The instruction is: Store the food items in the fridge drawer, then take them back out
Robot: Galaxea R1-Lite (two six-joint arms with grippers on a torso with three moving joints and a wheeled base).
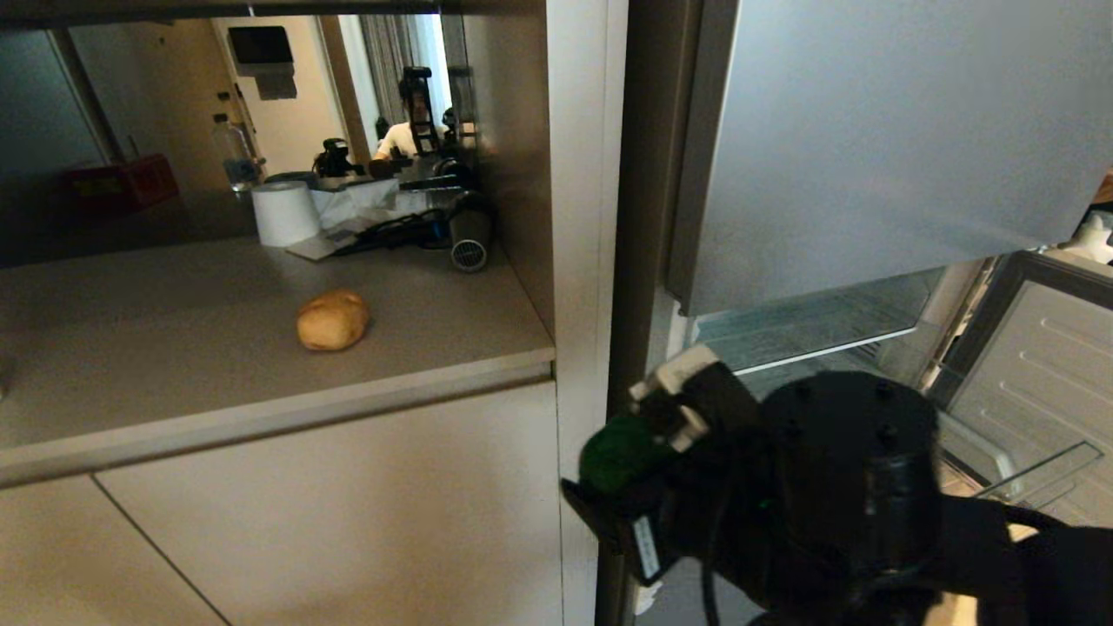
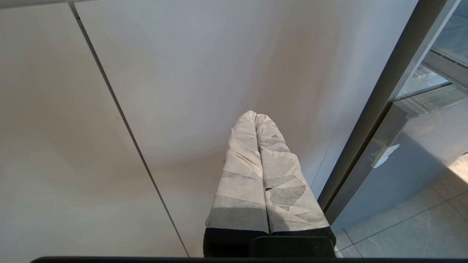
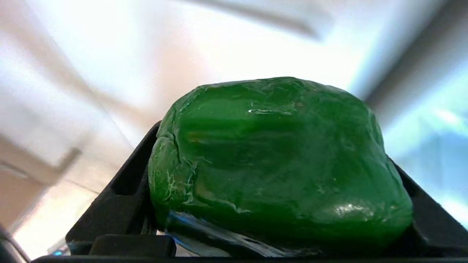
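Observation:
My right gripper [image 1: 648, 461] is shut on the glossy green bell pepper [image 1: 613, 452], low in front of the fridge's left edge. Up close, the pepper [image 3: 278, 157] fills the space between the black fingers [image 3: 128, 171]. The tan-brown rounded lump [image 1: 332, 319] lies on the beige counter [image 1: 174, 382] to the left, apart from both arms. The fridge drawer [image 1: 1035, 382] stands pulled out at the right, its clear bin partly hidden behind my right arm. My left gripper [image 2: 255, 116] is parked shut in front of the cabinet front, its tape-wrapped fingers [image 2: 241, 171] pressed together.
The tall fridge door [image 1: 869, 130] hangs above the drawer. A white paper roll [image 1: 285, 213], a bottle [image 1: 233, 152] and dark gear stand at the counter's back. The beige cabinet front [image 1: 330, 513] is below the counter. A white tape scrap [image 2: 384, 156] sticks to the blue-grey fridge front [image 2: 409, 175].

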